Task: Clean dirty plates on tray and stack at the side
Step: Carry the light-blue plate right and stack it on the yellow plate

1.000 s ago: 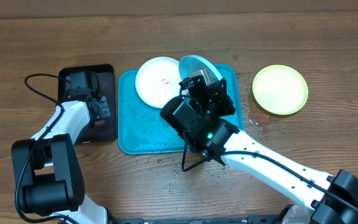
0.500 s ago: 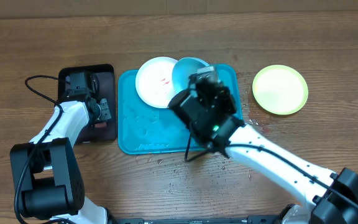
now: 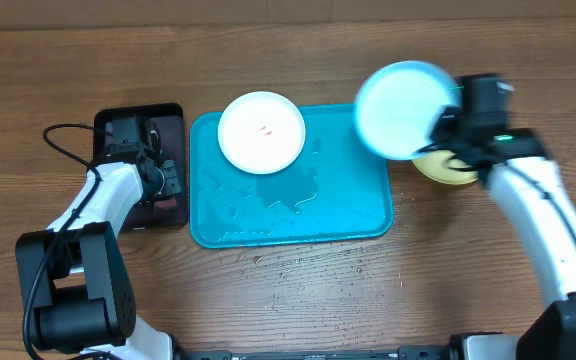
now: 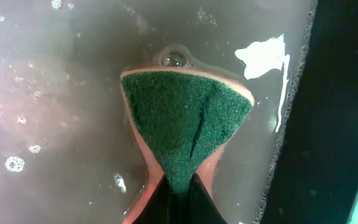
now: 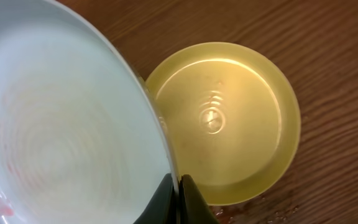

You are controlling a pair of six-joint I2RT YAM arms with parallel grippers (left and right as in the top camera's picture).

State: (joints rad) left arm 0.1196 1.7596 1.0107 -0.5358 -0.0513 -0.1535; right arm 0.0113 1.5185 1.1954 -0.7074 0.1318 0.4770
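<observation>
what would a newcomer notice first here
The light aqua plate hangs tilted, pinched by its rim in the right gripper, partly over the yellow-green plate lying just right of the tray. Next comes the white plate with red smears at the tray's back edge. Far left, the left gripper holds a green sponge in soapy water.

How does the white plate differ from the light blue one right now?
The white plate lies flat on the tray; the aqua plate is held aloft by its rim in the right claw. The white plate has red smears near its middle; the aqua plate shows faint pink marks near one edge. Both are round and shallow.
</observation>
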